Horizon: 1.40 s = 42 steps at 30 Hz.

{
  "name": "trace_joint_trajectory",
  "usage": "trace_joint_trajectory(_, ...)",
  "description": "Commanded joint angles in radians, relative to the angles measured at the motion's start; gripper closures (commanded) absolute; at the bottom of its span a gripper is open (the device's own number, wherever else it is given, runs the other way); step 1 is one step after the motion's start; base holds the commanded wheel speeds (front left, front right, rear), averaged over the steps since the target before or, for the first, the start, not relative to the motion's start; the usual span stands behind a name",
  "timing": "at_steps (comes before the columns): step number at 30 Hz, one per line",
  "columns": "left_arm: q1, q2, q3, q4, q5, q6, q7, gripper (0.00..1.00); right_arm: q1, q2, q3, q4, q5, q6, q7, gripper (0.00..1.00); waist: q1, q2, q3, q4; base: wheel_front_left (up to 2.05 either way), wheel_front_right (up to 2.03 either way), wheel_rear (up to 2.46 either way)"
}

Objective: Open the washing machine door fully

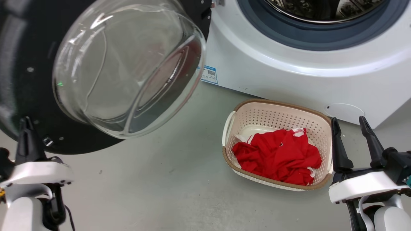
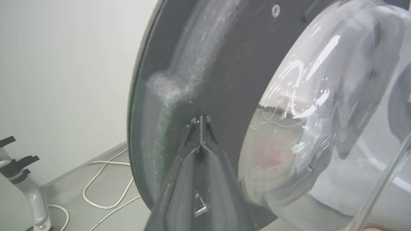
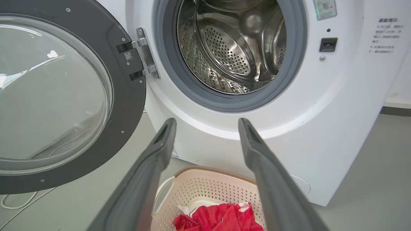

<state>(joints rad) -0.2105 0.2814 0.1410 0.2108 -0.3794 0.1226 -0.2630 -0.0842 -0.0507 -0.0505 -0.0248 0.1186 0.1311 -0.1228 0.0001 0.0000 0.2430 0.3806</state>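
Grey floor (image 1: 160,179) below; washing machine door (image 1: 106,70) open at upper left. Left end effector (image 2: 201,120) closed, empty; right end effector (image 1: 348,122) spread, empty.

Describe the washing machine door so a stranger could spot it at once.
Find the white washing machine. Hinged beside its steel drum, swung out, hangs the washing machine door. It alone has a wide glossy black rim round a clear bulging glass bowl, unlike the blue-grey rubber ring or the small white flap.

The washing machine door (image 1: 122,70) stands open; my left fingers (image 1: 27,141), pressed together, overlap its rim, my right fingers (image 1: 339,150) parted beside the basket (image 1: 282,104).
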Motion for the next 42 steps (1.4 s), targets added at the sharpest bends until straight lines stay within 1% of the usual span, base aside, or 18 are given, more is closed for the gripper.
trace_joint_trajectory(1,-0.02,0.007,0.019,0.014,0.008,-0.007,-0.002,1.0,-0.015,0.001,-0.002,0.003,-0.004,-0.001,-0.006,0.0,-0.0001,0.0,0.006,-0.008,0.0,0.0,0.0)
trace_joint_trajectory(3,-0.038,0.006,0.048,0.042,0.019,-0.021,-0.002,1.0,-0.02,0.001,-0.002,0.008,-0.003,-0.001,-0.009,0.0,-0.0001,0.0,0.007,-0.016,0.0,0.0,0.0)
trace_joint_trajectory(4,-0.051,0.017,0.066,0.061,0.021,-0.032,-0.002,1.0,-0.021,0.001,-0.001,0.009,-0.002,0.0,-0.012,0.0,-0.0001,0.0,0.008,-0.02,0.0,0.0,0.0)
trace_joint_trajectory(6,-0.067,0.021,0.096,0.088,0.027,-0.049,-0.002,1.0,-0.02,0.001,0.001,0.015,0.001,0.0,-0.016,0.0,-0.0001,0.0,0.005,-0.028,0.0,0.0,0.0)
trace_joint_trajectory(9,-0.066,0.01,0.132,0.103,0.049,-0.066,-0.002,1.0,-0.013,0.001,0.002,0.025,0.002,-0.001,-0.027,0.0,-0.0001,0.0,-0.008,-0.042,0.0,0.0,0.0)
trace_joint_trajectory(12,-0.028,-0.013,0.156,0.081,0.082,-0.072,-0.002,1.0,-0.003,0.001,0.004,0.04,0.009,-0.001,-0.037,0.0,-0.0001,0.0,-0.03,-0.06,0.0,0.0,0.0)
trace_joint_trajectory(17,0.059,-0.091,0.172,-0.011,0.137,-0.081,-0.002,1.0,0.007,0.001,0.01,0.064,0.033,0.0,-0.061,0.0,-0.0001,0.0,-0.072,-0.091,0.0,0.0,0.0)
trace_joint_trajectory(21,0.13,-0.158,0.134,-0.085,0.189,-0.096,-0.002,1.0,0.018,0.001,0.014,0.084,0.041,-0.001,-0.073,0.0,-0.0001,0.0,-0.107,-0.113,0.0,0.0,0.0)
trace_joint_trajectory(25,0.176,-0.19,0.081,-0.123,0.226,-0.115,-0.002,1.0,0.029,0.001,0.02,0.095,0.037,-0.001,-0.082,0.0,-0.0001,0.0,-0.138,-0.144,0.0,0.0,0.0)
trace_joint_trajectory(28,0.186,-0.207,0.038,-0.135,0.234,-0.129,-0.002,1.0,0.034,0.001,0.022,0.095,0.035,-0.001,-0.087,0.0,-0.0001,0.0,-0.154,-0.171,0.0,0.0,0.0)
trace_joint_trajectory(29,0.183,-0.211,0.024,-0.14,0.236,-0.131,-0.002,0.84,0.035,0.001,0.023,0.095,0.033,-0.001,-0.086,0.0,-0.0001,0.0,-0.159,-0.18,0.0,0.0,0.0)
trace_joint_trajectory(30,0.178,-0.215,0.008,-0.141,0.24,-0.135,-0.002,0.57,0.037,0.001,0.022,0.093,0.03,-0.001,-0.088,0.0,-0.0001,0.0,-0.163,-0.188,0.0,0.0,0.0)
trace_joint_trajectory(31,0.172,-0.218,-0.007,-0.142,0.24,-0.139,-0.002,0.04,0.038,0.001,0.023,0.091,0.026,-0.001,-0.088,0.0,-0.0001,0.0,-0.166,-0.197,0.0,0.0,0.0)
trace_joint_trajectory(32,0.163,-0.218,-0.017,-0.141,0.241,-0.141,-0.002,0.0,0.041,0.001,0.024,0.088,0.023,-0.001,-0.087,0.0,-0.0001,0.0,-0.169,-0.205,0.0,0.0,0.0)
trace_joint_trajectory(42,0.072,-0.229,-0.132,-0.111,0.276,-0.152,-0.002,0.0,0.054,0.001,0.002,0.044,-0.017,0.0,-0.084,0.0,-0.0001,0.0,-0.19,-0.297,0.0,0.0,0.0)
